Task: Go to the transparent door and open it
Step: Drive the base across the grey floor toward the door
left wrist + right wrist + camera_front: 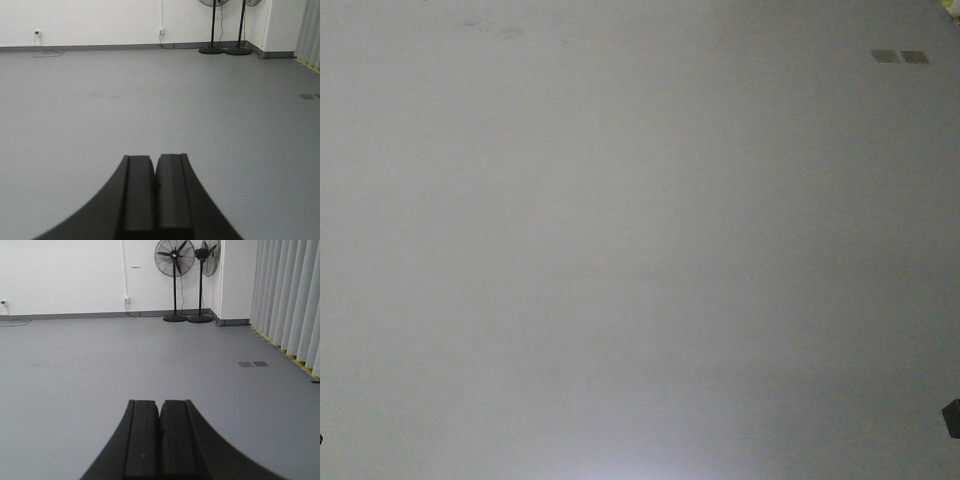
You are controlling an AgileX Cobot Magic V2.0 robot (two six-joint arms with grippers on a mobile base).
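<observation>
Left hand (155,187) pressed together, empty, right hand (160,432) likewise, above grey floor (100,365)

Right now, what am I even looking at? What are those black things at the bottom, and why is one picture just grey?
These are three pictures from a robot on wheels with two arms. Each arm has a camera near its wrist. The black shape in the left wrist picture is the left gripper, the robot's pincher hand. The one in the right wrist picture is the right gripper. Both are shut and hold nothing.

The nearly all-grey picture comes from a front camera looking at the grey floor. You can spot two small dark squares there; the right wrist view shows them too.

Farther off stand two tall fans by a white wall, and pale curtains hang on the right. The robot should go open a see-through door, but no door shows in any picture yet.
</observation>
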